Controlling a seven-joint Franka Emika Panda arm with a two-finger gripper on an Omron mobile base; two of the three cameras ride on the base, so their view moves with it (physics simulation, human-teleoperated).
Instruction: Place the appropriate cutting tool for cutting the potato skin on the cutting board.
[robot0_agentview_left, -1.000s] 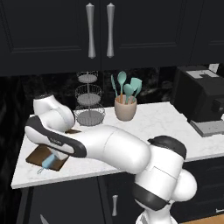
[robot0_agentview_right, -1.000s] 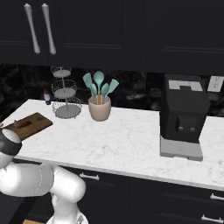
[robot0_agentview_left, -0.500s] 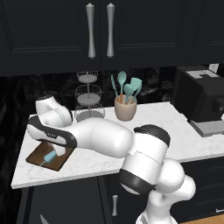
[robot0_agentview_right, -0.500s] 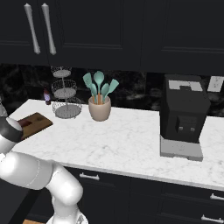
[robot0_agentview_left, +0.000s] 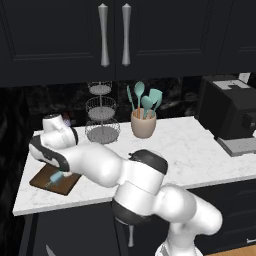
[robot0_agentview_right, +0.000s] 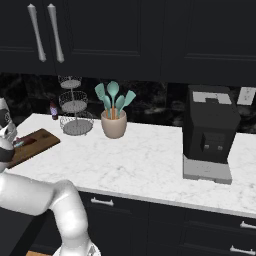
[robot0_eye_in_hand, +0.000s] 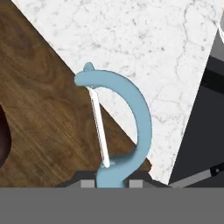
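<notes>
The arm covers most of the cutting board from the left base camera, leaving just a glimpse of the blue peeler there. The hand camera gives it up close: peeler clamped in the closed gripper, its head over the board's edge. A dark rounded shape at nine o'clock, cut off — cannot tell what. Arm reaches low and left across the counter.
</notes>
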